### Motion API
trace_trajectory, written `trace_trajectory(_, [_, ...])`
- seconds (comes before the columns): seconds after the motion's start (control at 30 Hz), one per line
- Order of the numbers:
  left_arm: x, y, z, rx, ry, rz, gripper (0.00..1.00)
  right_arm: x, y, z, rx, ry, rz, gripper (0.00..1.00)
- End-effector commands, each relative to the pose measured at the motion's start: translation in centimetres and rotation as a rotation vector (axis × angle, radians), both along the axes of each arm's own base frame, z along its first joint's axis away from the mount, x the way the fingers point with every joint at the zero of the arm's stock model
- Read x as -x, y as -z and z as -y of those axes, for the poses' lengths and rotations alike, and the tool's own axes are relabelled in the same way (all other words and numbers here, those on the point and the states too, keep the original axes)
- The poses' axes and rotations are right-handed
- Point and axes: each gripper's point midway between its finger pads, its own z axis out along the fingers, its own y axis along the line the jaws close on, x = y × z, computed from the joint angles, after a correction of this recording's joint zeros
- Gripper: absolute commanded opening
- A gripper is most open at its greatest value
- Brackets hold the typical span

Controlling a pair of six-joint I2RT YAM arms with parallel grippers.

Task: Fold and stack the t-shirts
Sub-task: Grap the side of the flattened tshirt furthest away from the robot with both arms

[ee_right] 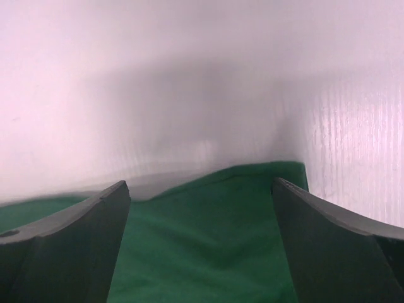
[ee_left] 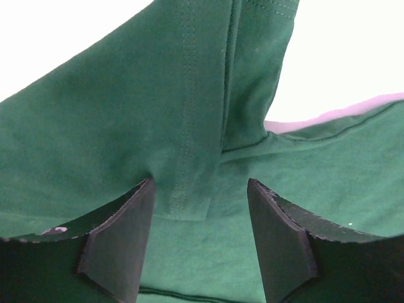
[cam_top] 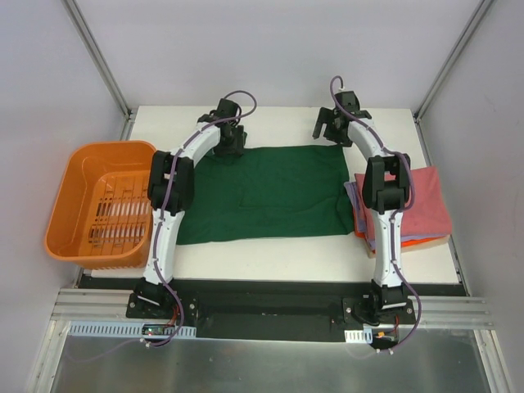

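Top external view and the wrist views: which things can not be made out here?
- Folded stack, top view: the right arm covers its left part; the shirts cannot be counted.
- Green shirt, far-left corner, top view: hidden under the left end effector.
- Right wrist view: blurred; only the shirt's green edge shows.

No text, label, brand or number can be read in any view. The dark green short-sleeved cloth shirt [cam_top: 270,192] shows only plain fabric and stitched seams. The orange slotted plastic basket [cam_top: 78,196] at the left of the frame carries no legible mark.
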Motion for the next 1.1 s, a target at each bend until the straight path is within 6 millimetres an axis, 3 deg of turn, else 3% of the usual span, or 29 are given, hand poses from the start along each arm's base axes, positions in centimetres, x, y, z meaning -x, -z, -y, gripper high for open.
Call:
trace_trajectory(0.0, [-1.1,-0.3,0.5,0.012,0.025,0.01,0.57,-2.5,-1.4,0.5,0.0,0.061,0.086,0.96])
trace_trajectory(0.27, [-1.2,-1.1,-0.9,-0.036,-0.005,0.021,0.42,-2.7,0.6,1.8,0.039,0.109,0.073,0.96])
trace_trajectory(0.47, [-1.3,-2.0,-3.2,-0.081,-0.042,0.034,0.26,-3.6,0.5,2.6,0.018,0.145,0.084,0.96])
trace_trajectory(0.63, [-1.8,-3.4,-4.1,-0.069,-0.061,0.058,0.21,-3.4,0.9,3.3,0.004,0.18,0.065,0.96])
trace_trajectory(0.83, [-2.3,-4.7,-3.9,-0.054,-0.043,0.088,0.0,-3.1,0.8,4.5,0.03,0.219,0.049,0.97])
trace_trajectory(0.97, [-2.3,-6.1,-3.8,-0.049,-0.02,0.111,0.0,-2.3,0.7,5.8,0.102,0.205,0.043,0.98])
trace_trajectory(1.07, [-2.2,-7.2,-4.1,-0.063,-0.016,0.131,0.0,-2.3,1.3,5.8,0.06,0.169,0.013,0.99])
